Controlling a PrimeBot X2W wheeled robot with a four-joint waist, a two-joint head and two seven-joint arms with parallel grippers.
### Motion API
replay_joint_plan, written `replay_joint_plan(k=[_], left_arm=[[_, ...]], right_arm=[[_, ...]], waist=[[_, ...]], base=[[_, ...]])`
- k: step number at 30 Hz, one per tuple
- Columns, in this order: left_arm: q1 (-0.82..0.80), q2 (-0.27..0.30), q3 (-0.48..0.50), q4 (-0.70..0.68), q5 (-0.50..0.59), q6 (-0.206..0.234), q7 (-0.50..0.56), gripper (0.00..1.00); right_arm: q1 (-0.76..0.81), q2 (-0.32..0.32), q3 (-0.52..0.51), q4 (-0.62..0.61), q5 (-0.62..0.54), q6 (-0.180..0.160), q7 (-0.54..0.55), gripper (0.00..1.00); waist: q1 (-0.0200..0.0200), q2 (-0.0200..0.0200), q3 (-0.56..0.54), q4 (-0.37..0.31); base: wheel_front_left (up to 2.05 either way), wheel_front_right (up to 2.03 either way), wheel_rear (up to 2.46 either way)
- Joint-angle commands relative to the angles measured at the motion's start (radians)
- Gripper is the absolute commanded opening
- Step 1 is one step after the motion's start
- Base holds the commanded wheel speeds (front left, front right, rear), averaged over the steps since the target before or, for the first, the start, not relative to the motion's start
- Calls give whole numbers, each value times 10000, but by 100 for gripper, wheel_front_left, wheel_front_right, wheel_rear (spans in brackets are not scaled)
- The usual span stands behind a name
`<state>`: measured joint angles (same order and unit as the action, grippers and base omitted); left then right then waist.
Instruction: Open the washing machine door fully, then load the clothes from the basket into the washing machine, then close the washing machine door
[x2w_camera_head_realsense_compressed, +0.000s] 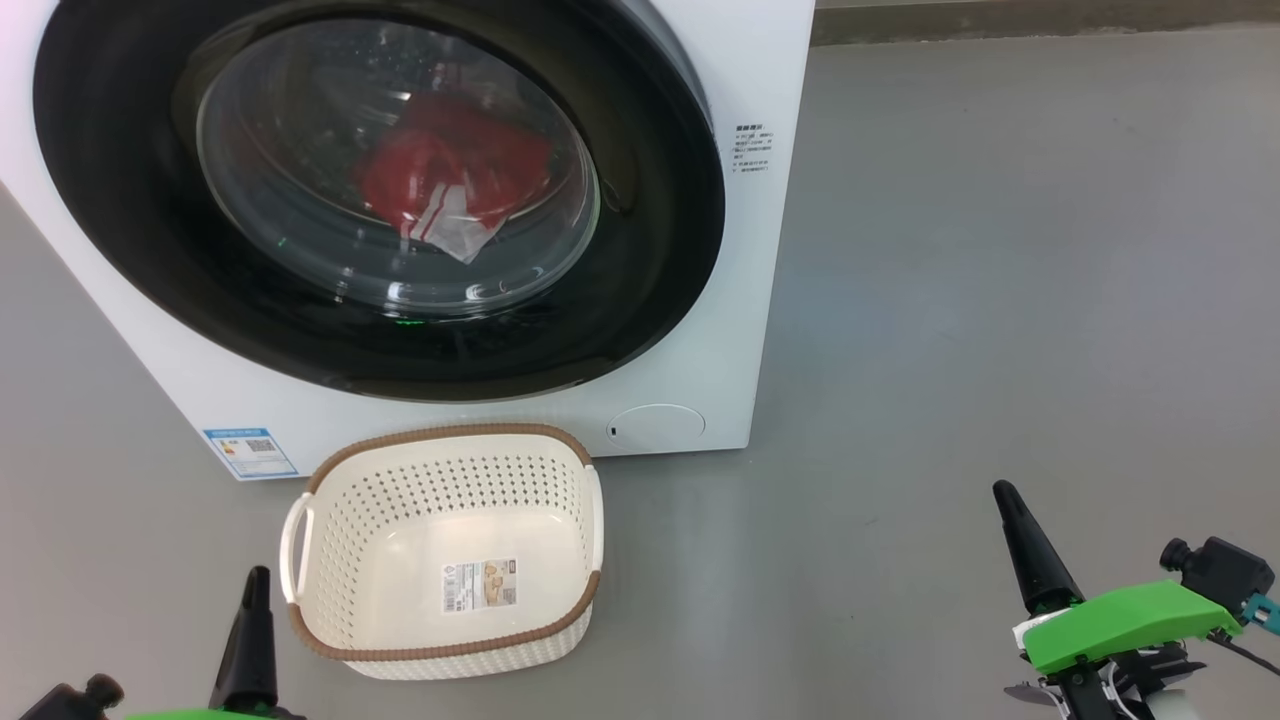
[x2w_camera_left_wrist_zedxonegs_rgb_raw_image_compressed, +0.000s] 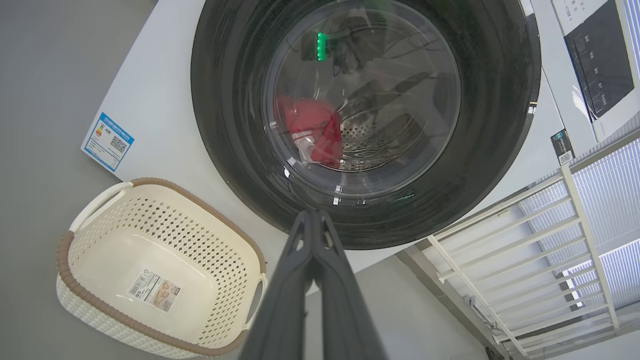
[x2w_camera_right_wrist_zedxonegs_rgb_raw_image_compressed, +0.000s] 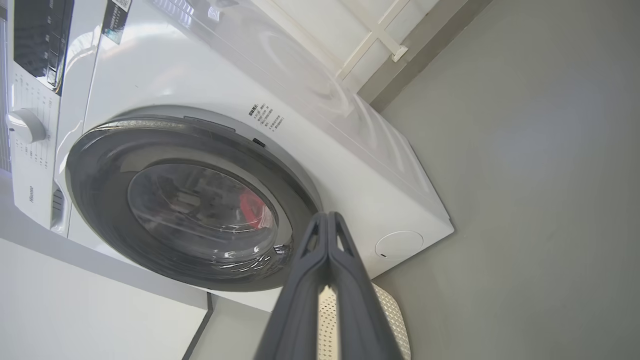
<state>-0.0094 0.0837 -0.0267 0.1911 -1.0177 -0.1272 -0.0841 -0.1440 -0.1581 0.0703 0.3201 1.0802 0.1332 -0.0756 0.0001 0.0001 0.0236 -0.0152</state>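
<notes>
While clothes lie inside the washing machine, a basket sits before it; left end effector, right end effector pinched together.

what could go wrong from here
1. The washing machine door looks shut, but the pictures cannot show whether it latched; it may spring open.
2. The clothes lie close behind it, so fabric might be pinched at its edge.
3. The empty basket sits just ahead of the shut left gripper; a forward move could knock it.
</notes>
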Motion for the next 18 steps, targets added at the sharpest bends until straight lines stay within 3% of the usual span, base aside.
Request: replay_joint_plan(k=[1,18], left_arm=[[-412,108,267,-159,-247,-19,57,0],[-579,31,533,51,-2032,-24,575,0]], right_arm=[[-141,-29,-23,-291,236,-13,60,0],[14,286,-547,-433,1791,-17,593,0]], waist=[[-1,-1,-3,3],[-1,-1,-64,48]], base=[[0,0,0],[0,0,0]])
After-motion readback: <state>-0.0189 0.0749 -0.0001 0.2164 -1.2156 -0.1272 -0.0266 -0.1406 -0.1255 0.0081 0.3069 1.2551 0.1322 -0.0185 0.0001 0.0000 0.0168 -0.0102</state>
